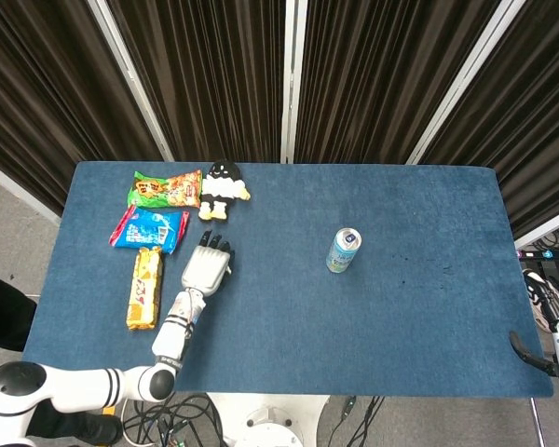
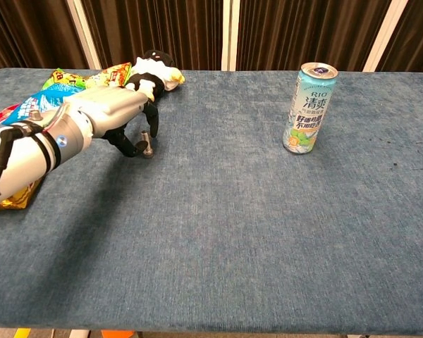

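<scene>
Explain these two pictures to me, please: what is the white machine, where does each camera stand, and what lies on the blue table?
The white machine is a robot arm ending in a mechanical left hand. One picture looks down from the robot's head, the other looks forward from its chest. The hand hovers low over the blue table, fingers curled downward, holding nothing. Close by lie a plush toy, a green snack bag, a blue snack bag and a yellow biscuit pack. A drink can stands upright, apart. Only part of the right arm shows at the table's edge.

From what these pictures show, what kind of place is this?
Probably a robot test lab, not a home: a table covered in blue cloth, dark pleated curtains behind it, loose cables on the floor, and a white robot left hand near snack packets.
</scene>
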{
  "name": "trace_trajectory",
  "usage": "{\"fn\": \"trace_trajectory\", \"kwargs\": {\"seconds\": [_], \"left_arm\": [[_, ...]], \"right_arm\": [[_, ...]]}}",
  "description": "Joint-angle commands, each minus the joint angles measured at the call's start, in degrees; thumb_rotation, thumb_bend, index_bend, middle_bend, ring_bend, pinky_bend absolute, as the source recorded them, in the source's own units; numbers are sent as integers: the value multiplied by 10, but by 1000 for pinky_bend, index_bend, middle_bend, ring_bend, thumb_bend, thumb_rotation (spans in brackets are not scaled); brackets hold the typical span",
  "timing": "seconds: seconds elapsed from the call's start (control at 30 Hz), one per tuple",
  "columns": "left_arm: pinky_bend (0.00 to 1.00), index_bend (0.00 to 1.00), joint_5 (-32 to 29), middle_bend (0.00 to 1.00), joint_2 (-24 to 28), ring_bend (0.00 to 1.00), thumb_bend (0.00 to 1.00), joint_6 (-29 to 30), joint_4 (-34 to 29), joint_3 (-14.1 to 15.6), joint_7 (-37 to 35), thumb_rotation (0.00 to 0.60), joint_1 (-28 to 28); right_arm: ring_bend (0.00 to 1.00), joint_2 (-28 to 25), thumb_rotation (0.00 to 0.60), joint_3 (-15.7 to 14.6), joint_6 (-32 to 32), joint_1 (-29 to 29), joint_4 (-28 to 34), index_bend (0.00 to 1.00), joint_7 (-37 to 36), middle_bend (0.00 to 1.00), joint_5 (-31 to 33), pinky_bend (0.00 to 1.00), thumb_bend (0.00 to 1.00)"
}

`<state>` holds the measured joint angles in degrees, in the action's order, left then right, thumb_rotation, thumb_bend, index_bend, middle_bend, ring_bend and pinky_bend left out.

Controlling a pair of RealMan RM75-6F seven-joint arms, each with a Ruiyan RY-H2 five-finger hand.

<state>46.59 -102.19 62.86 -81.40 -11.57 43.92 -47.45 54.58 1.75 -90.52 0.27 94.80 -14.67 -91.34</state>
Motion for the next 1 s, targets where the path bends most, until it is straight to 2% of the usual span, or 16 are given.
{"fn": "trace_trajectory", "kwargs": {"seconds": [0.03, 0.17, 0.27, 0.43, 0.57, 0.8, 1.0], "left_arm": [[0, 367, 3, 230, 1, 100, 397, 4, -1, 0, 0, 600, 0], [0, 340, 13, 230, 10, 99, 328, 14, -16, -5, -13, 600, 5], [0, 312, 33, 230, 45, 100, 284, 28, -62, -17, -50, 600, 20], [0, 310, 73, 230, 150, 99, 242, 65, -154, -41, -134, 600, 69], [0, 312, 111, 230, 236, 100, 231, 106, -200, -41, -182, 600, 119], [0, 320, 173, 230, 352, 99, 227, 159, -201, 4, -281, 600, 218], [0, 321, 232, 231, 386, 99, 221, 231, -181, 57, -334, 600, 306]], "right_arm": [[0, 0, 600, 0, 1, 0, -1, 94, 0, 160, 0, 0, 242], [0, 0, 600, 1, 0, 1, -1, 94, 0, 160, 1, 0, 242], [0, -1, 600, 2, -1, 1, -2, 96, -2, 160, 1, 0, 242], [0, -7, 600, 4, 19, 11, -10, 103, -15, 162, 7, 0, 244], [0, -7, 600, 7, 26, 19, -18, 106, -29, 162, 5, 0, 244], [0, 0, 600, 11, 27, 28, -34, 113, -42, 163, -1, 0, 243], [0, 2, 600, 8, 22, 27, -39, 113, -58, 164, -4, 0, 181]]}}
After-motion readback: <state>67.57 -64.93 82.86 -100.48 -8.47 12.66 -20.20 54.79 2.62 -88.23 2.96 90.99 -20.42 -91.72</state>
